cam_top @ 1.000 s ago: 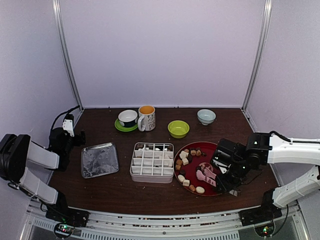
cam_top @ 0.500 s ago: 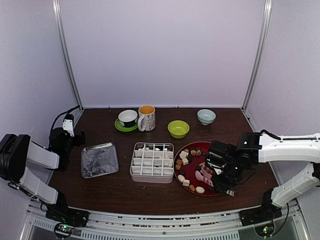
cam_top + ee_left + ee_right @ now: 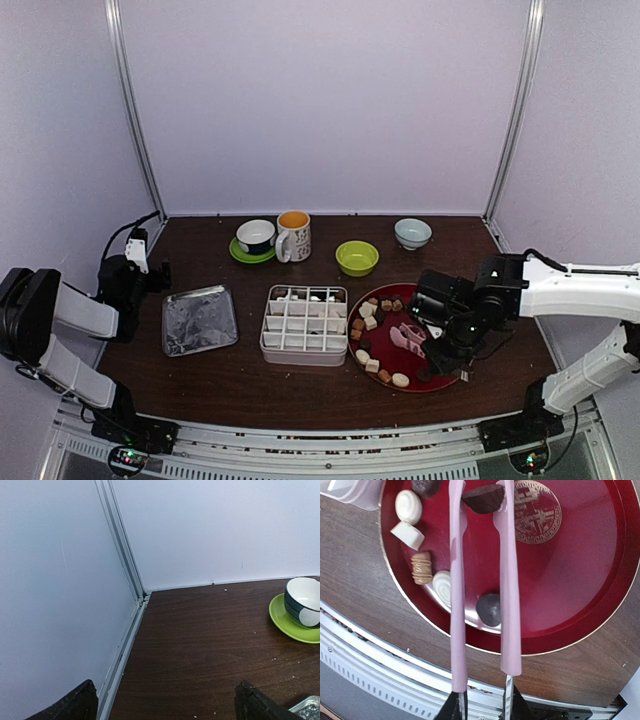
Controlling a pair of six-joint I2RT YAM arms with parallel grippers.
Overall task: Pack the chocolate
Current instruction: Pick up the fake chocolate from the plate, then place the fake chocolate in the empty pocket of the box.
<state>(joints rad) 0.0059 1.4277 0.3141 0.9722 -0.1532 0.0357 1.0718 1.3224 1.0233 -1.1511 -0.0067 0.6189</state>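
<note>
Chocolate pieces lie on the red plate: a white swirl, a white cube, a tan ridged piece and a dark round. My right gripper is over the plate's right side, shut on the handles of the pink tongs. The tong tips pinch a dark chocolate just above the plate. The white divided box stands left of the plate with a few pieces in its back row. My left gripper is open and holds nothing, by the left wall.
A foil-lined square tin lies left of the box. Along the back stand a blue bowl on a green saucer, a mug, a green bowl and a pale bowl. The table's front rail runs under the tongs.
My right arm has shifted left over the plate and the tongs have squeezed narrower, now pinching a dark piece. The left arm has not moved.
</note>
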